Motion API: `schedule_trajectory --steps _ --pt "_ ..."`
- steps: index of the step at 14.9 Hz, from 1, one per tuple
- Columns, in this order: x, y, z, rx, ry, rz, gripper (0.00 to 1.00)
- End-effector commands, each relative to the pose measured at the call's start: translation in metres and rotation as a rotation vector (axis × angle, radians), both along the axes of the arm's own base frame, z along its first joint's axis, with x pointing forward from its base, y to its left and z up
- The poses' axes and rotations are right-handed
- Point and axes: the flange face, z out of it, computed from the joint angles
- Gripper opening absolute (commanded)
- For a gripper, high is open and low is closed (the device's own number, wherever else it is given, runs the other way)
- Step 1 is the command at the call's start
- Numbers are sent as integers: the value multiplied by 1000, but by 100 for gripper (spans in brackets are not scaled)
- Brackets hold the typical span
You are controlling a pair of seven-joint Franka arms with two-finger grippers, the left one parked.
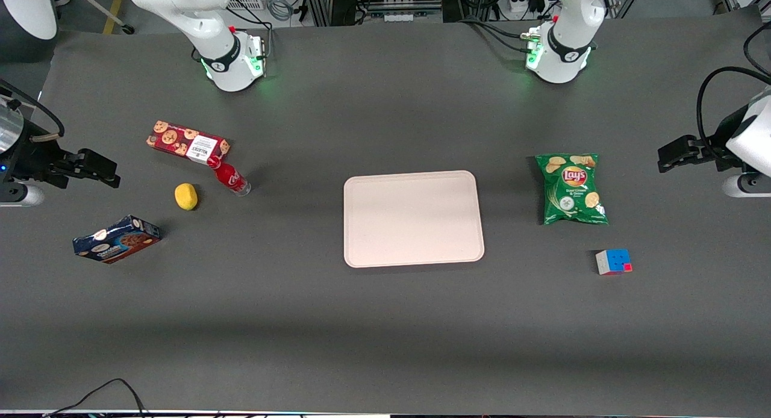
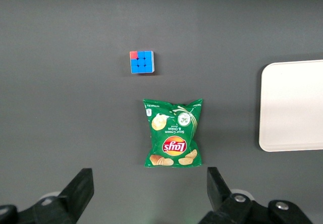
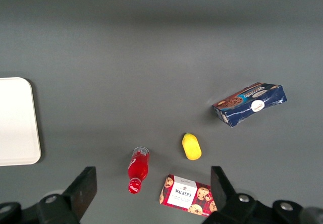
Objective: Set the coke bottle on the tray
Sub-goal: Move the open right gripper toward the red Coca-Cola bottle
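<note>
The coke bottle (image 1: 230, 178) (image 3: 137, 169), with red cap and red label, lies on the grey table beside a red cookie box, toward the working arm's end. The pale pinkish-beige tray (image 1: 412, 218) (image 3: 17, 120) lies bare at the table's middle. My right gripper (image 1: 105, 168) (image 3: 153, 177) hovers open at the working arm's end of the table, well apart from the bottle, with nothing between its fingers.
A red Walkers cookie box (image 1: 188, 142) (image 3: 191, 194) lies next to the bottle. A yellow lemon (image 1: 186, 196) and a blue cookie box (image 1: 116, 239) sit nearer the front camera. A green Lay's bag (image 1: 573, 189) and a colour cube (image 1: 614, 262) lie toward the parked arm's end.
</note>
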Motion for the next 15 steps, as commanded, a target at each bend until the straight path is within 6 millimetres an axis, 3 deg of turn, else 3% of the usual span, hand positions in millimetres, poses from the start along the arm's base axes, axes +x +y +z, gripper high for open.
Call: schedule_trajectory --steps 1,4,8,10,13,15 --pt "4 4 2 -20 5 -13 100" --pt "3 9 0 -5 10 -81 100" --pt "-21 24 -34 40 90 -77 100" --pt "-46 35 -59 26 81 -58 100" --pt "-106 55 -110 -2 -5 -19 100" --pt "-127 54 -143 -4 -19 -15 100"
